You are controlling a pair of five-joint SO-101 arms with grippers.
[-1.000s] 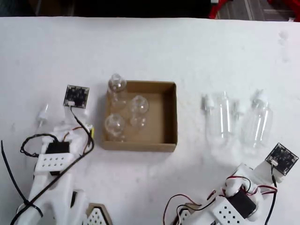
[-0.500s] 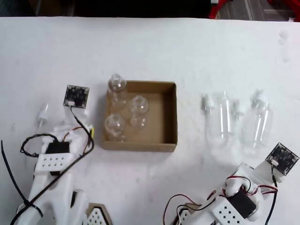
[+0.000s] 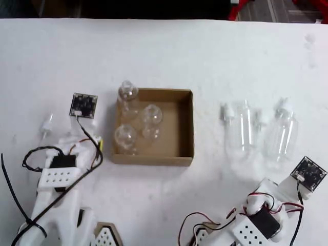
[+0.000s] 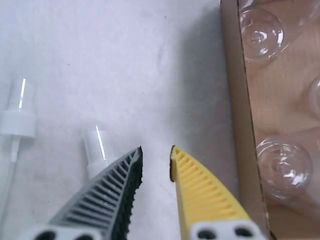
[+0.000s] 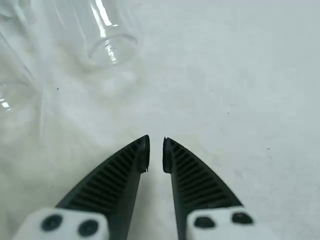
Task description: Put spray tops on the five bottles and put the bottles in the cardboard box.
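Left gripper (image 4: 155,155) is released, its jaws a little apart with nothing between them. One spray top (image 4: 95,149) lies just beside its grey finger (image 4: 117,187), and a second spray top (image 4: 19,117) lies farther out on that same side. The cardboard box (image 4: 234,100) sits just past the yellow finger (image 4: 200,190), and three clear, uncapped bottles stand upright in it (image 3: 128,93) (image 3: 151,115) (image 3: 125,137). In the high view we get only one loose top (image 3: 47,125) by this gripper. Right gripper (image 5: 155,149) is nearly pinched together, empty, on bare table (image 5: 240,75). Ahead of it lie two clear bottles (image 5: 107,35) (image 5: 15,80) with their base ends nearest. The high view adds their white tops (image 3: 225,111) (image 3: 282,106), still loose beside them.
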